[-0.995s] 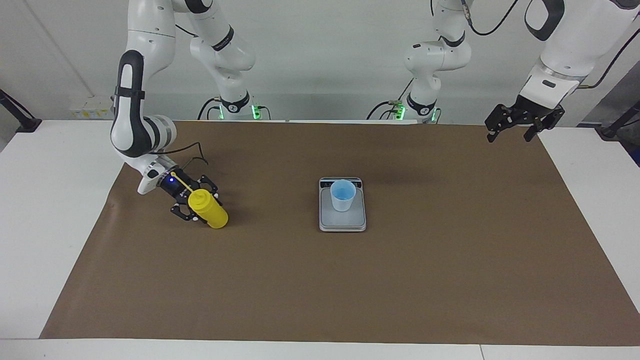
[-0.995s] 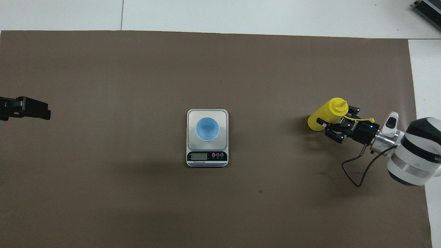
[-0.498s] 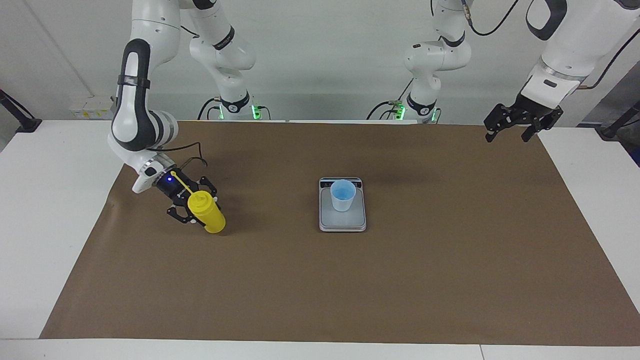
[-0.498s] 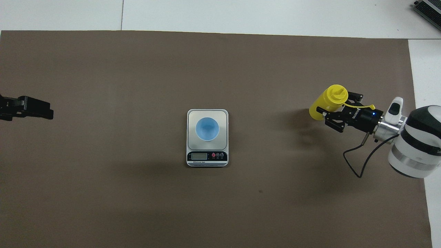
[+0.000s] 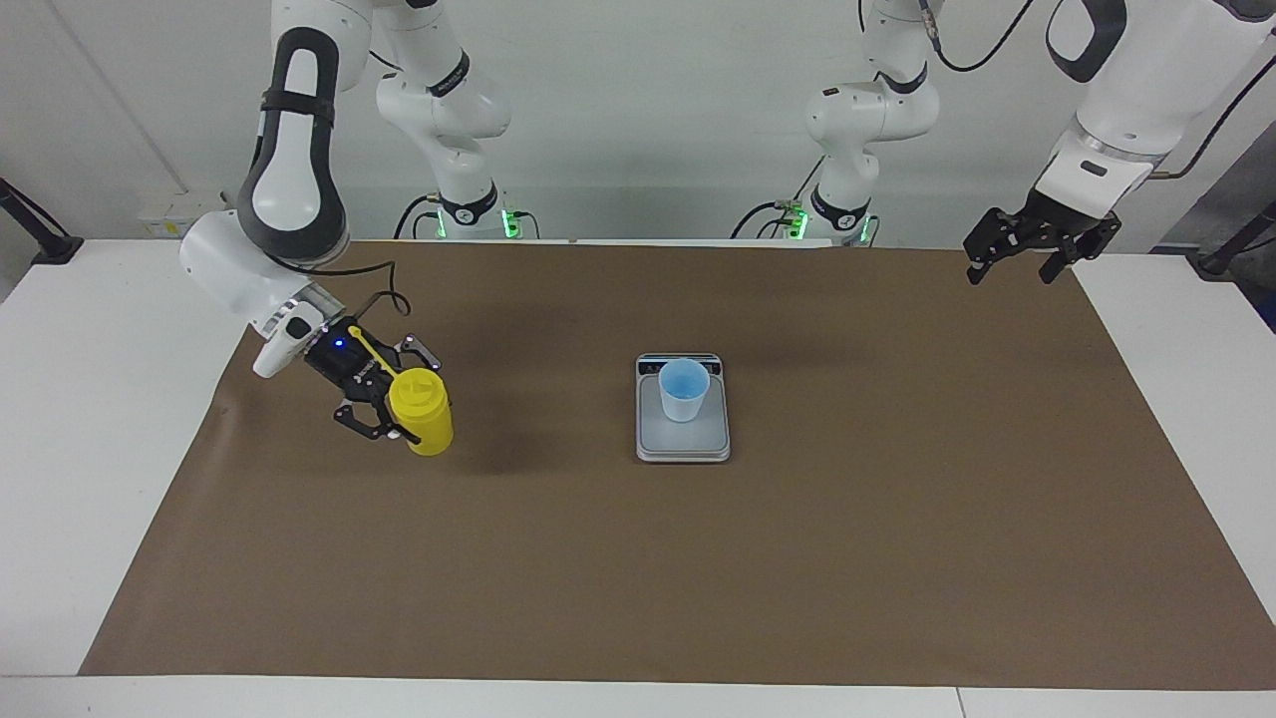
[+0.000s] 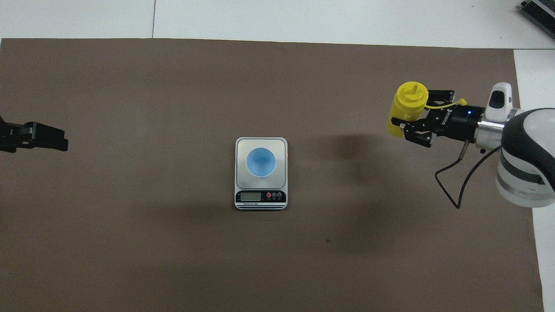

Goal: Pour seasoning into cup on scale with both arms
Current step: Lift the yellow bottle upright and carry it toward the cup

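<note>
The yellow squeeze bottle (image 5: 424, 419) is held in my right gripper (image 5: 394, 399), shut on its side, lifted a little over the brown mat at the right arm's end of the table. The bottle stands close to upright, its cap strap trailing over the gripper. In the overhead view the bottle (image 6: 405, 108) and the right gripper (image 6: 418, 115) show its cone top from above. The light blue cup (image 5: 684, 391) stands upright on the silver-grey scale (image 5: 683, 444) at the mat's middle, well apart from the bottle; cup (image 6: 260, 162) and scale (image 6: 260, 199) also show overhead. My left gripper (image 5: 1037, 249) waits open and empty over the mat's edge at the left arm's end (image 6: 43, 138).
The brown mat (image 5: 698, 578) covers most of the white table (image 5: 90, 399). A black cable (image 6: 451, 190) loops down from the right wrist. The scale's display strip faces the robots.
My right gripper has raised the yellow bottle off the mat and turned it from tilted to nearly upright. The left arm has barely moved.
</note>
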Controlling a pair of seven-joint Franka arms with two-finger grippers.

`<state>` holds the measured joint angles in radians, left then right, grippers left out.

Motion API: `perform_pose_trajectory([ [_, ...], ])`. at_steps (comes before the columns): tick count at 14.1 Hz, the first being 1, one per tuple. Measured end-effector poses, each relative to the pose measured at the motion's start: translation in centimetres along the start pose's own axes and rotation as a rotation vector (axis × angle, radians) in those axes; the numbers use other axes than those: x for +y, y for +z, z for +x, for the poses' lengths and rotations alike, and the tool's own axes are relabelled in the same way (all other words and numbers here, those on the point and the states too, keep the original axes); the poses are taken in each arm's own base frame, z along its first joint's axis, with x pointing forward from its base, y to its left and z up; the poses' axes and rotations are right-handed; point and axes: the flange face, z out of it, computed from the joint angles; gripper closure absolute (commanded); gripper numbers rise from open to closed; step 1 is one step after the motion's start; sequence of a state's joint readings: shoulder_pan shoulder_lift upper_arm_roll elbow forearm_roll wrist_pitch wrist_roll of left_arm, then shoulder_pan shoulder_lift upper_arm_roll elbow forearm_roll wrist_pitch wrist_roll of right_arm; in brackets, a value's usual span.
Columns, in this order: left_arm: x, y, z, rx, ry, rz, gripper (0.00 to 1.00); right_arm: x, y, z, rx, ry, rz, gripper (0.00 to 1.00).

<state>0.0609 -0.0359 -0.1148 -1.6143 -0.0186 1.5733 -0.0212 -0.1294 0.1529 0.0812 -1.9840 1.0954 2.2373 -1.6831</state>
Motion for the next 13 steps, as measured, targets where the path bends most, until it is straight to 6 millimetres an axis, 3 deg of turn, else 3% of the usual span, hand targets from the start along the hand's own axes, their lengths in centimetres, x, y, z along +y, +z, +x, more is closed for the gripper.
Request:
perform_pose_trajectory([
  [4, 0.1, 0.3, 0.3, 0.018, 0.013, 0.000, 0.00, -2.0, 1.0, 5.4, -0.127, 0.011, 0.000, 0.79],
  [6, 0.0, 0.4, 0.3, 0.022, 0.030, 0.001, 0.00, -3.6, 1.1, 7.6, -0.203, -0.002, -0.012, 1.00],
  [13, 0.0, 0.3, 0.3, 0.025, 0.032, 0.001, 0.00, -11.2, 6.7, 13.1, -0.434, -0.096, -0.053, 1.00],
])
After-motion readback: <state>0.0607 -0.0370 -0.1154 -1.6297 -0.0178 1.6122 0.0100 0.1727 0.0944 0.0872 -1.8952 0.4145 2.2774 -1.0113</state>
